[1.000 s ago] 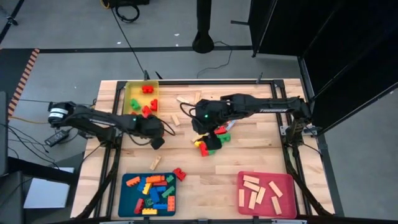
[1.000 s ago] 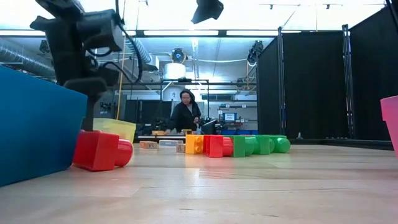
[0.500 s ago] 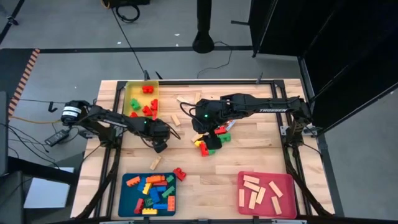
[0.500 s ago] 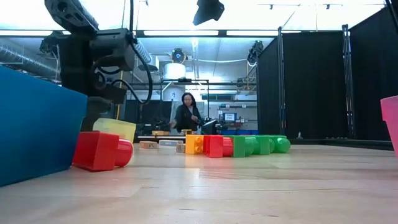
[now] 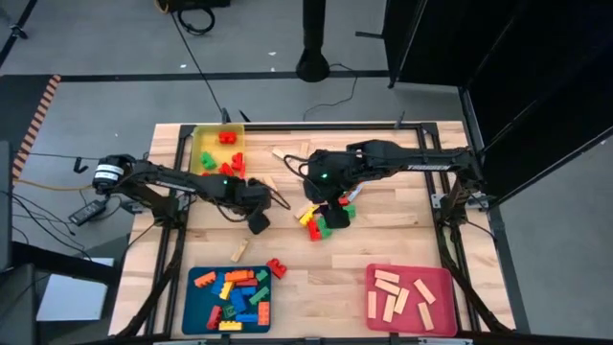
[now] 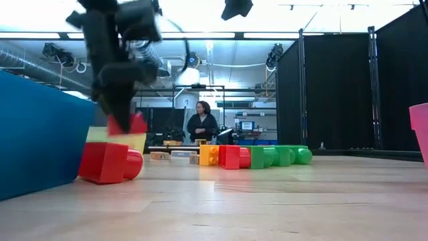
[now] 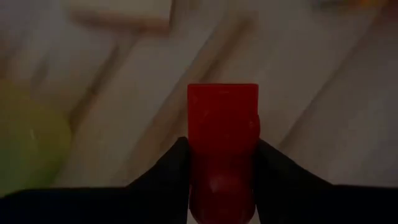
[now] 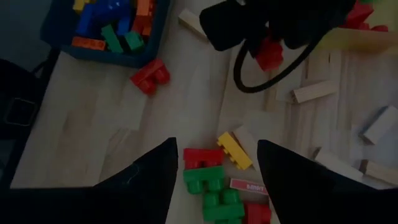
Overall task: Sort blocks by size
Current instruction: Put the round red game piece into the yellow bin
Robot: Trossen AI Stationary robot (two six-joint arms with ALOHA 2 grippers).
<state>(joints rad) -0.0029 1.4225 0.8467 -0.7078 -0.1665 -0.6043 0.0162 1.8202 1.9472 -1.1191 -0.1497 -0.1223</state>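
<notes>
A wooden desk (image 5: 402,240) seen from above, with two dark robot arms reaching toward its middle. Along the near edge sit a blue tray (image 5: 196,305) full of mixed plastic bricks and a pink tray (image 5: 442,292) holding pale wooden bars. A loose red brick (image 5: 276,267) and one wooden bar (image 5: 238,252) lie just beyond the blue tray. Mid-desk, the left gripper (image 7: 222,163) is lifted clear of the surface, its jaws pinching a small red block (image 7: 222,155). Near it, the right gripper (image 8: 214,163) hangs with jaws spread over a cluster of red, green and yellow bricks (image 5: 321,218). Farther back stands a yellow tray (image 5: 199,144) containing red bricks.
</notes>
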